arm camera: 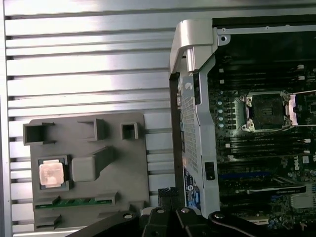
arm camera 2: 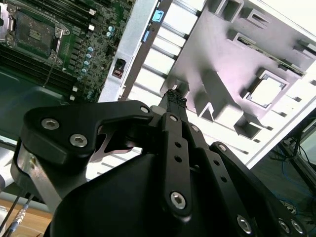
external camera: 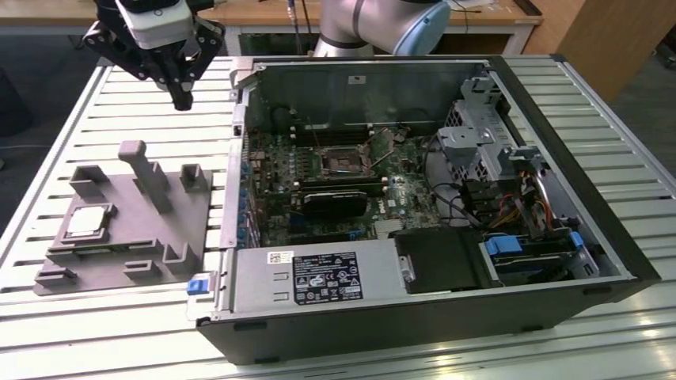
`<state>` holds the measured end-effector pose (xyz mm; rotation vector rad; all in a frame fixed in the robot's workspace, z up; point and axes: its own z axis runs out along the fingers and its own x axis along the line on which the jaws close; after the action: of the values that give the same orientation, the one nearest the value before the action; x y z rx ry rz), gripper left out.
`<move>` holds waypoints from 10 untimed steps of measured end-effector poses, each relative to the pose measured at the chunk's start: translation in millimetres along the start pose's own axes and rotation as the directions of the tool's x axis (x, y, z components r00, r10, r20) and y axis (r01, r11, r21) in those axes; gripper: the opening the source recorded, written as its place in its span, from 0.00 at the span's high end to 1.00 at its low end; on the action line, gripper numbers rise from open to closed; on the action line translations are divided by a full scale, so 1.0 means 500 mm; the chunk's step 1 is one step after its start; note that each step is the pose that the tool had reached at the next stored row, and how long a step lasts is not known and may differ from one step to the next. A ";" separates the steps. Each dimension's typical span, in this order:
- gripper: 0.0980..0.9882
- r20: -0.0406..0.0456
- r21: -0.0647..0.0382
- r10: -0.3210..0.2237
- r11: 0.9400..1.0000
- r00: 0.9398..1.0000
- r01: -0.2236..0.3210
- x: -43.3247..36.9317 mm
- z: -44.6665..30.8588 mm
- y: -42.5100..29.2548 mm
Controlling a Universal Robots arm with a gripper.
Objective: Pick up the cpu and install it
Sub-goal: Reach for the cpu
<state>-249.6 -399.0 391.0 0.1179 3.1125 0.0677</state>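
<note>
The cpu is a small silver square lying flat in a pocket of the grey tray, at the exterior view's left. It also shows in both wrist views, as the cpu and the cpu. My gripper hangs high above the slatted table beyond the tray, well away from the cpu, shut with nothing in it. Its dark fingertips meet in a point. The motherboard socket lies open inside the case, also seen as the socket.
The open computer case lies on its side across the middle and the exterior view's right, its metal wall standing between tray and motherboard. Posts rise from the tray. A black card sits below the socket. Bare slats surround the tray.
</note>
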 end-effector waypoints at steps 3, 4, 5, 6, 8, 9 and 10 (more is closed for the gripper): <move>0.99 0.000 0.000 0.000 1.000 1.000 0.000 0.005 0.000 0.000; 0.99 0.000 0.000 0.000 1.000 1.000 0.000 0.006 0.000 0.000; 0.99 0.000 0.000 0.000 1.000 1.000 0.000 0.008 0.000 -0.001; 0.99 0.000 0.000 0.000 1.000 1.000 0.000 0.009 0.000 -0.001; 0.99 0.000 0.000 0.000 1.000 1.000 0.000 0.012 0.000 -0.001; 0.99 0.000 0.000 0.000 1.000 1.000 0.000 0.014 0.000 -0.001; 0.99 0.000 0.000 0.000 1.000 1.000 0.000 0.015 0.000 -0.001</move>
<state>-257.3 -398.9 390.8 0.1179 3.1125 0.0676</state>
